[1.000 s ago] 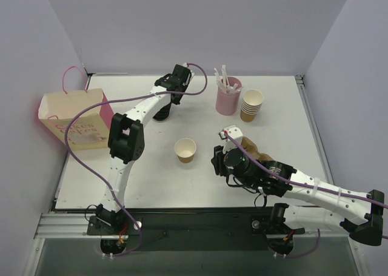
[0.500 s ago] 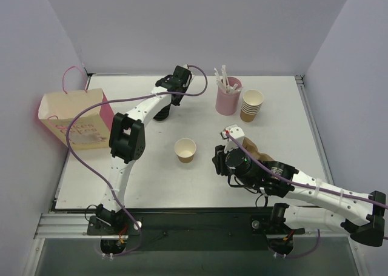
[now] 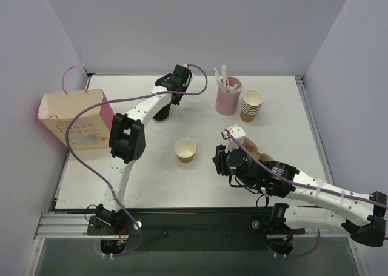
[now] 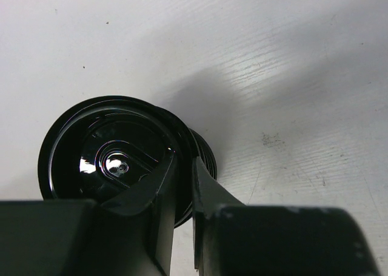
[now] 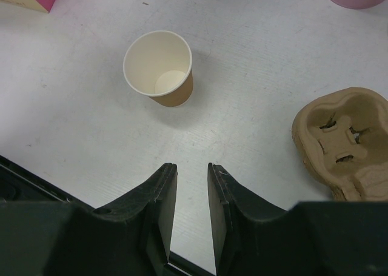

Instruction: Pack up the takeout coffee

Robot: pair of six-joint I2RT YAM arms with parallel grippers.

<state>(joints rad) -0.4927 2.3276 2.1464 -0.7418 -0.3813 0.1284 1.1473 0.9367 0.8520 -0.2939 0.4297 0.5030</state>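
At the far side of the desk (image 3: 182, 185), the left tool (image 4: 183, 162) stands narrow, straddling the rim of the top black lid (image 4: 109, 148) of a stack; whether it grips cannot be told; the right tool (image 5: 192, 170) hovers narrow and empty near the lidless takeout coffee cup (image 5: 159, 67) at desk centre; a cardboard carrier (image 5: 345, 136) lies nearby.

The small tan-brown paper cup (image 3: 185, 150) stands upright, open-topped, cream inside, near the white table's (image 3: 157, 179) middle.
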